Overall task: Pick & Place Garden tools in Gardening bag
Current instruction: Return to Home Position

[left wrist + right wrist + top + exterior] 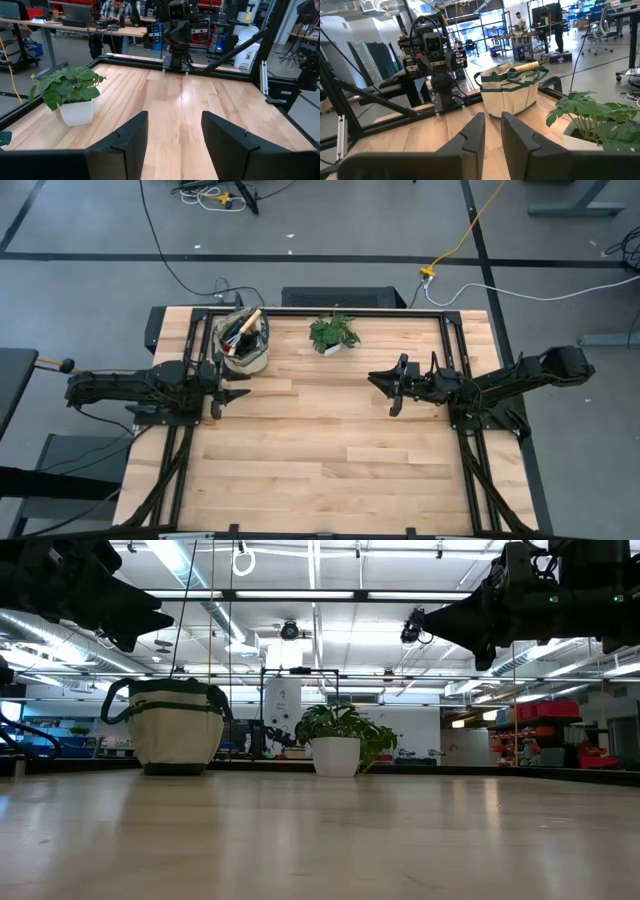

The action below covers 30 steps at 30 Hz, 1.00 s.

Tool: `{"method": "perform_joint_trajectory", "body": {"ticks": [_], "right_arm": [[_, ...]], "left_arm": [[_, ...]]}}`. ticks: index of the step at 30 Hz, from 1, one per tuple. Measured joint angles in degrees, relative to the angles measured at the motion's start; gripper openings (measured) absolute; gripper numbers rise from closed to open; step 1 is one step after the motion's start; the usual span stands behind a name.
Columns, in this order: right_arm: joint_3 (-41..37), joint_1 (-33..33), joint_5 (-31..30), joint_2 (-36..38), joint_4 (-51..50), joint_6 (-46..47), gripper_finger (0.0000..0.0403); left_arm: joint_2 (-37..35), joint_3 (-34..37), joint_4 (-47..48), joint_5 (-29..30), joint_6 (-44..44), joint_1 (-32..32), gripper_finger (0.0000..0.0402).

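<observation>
left tool (243,386) spread beside gardening bag (246,358), right tool (376,380) narrowly parted over table (320,450), garden tools (240,330) inside bag

high: overhead, straight down | low: table (320,840) level | wrists: face inward | shared: plant (334,332)

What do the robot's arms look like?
The left arm and the right arm are long and dark all over, almost black, and built from jointed segments. The left tool and the right tool each have two flat, chunky black fingers with angled edges. I can't see any markings on them.
</observation>
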<state>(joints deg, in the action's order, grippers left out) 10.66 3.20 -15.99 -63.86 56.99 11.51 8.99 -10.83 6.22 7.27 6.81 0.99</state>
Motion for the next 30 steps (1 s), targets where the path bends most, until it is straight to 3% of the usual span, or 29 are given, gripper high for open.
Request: {"method": "perform_joint_trajectory", "body": {"ticks": [9, 17, 25, 30], "right_arm": [[-0.46, 0.00, 0.46, 5.37, -3.75, 0.00, 0.0062], [-9.82, 0.00, 0.39, 19.17, -2.58, 0.02, 0.0062], [-9.75, 0.02, 0.17, 31.43, -20.36, -0.04, 0.0062], [-9.77, 0.02, 0.13, 38.94, -23.97, -0.02, 0.0062]], "left_arm": [[-0.39, -0.02, 0.13, 0.00, 0.00, 0.00, 0.0190], [-6.05, -0.02, 0.13, 0.00, -0.02, 0.00, 0.0190], [-8.77, 0.10, -2.33, 0.00, 0.01, 0.00, 0.0190], [-8.83, 6.88, -13.77, 0.00, 0.02, 0.00, 0.0190]]}}
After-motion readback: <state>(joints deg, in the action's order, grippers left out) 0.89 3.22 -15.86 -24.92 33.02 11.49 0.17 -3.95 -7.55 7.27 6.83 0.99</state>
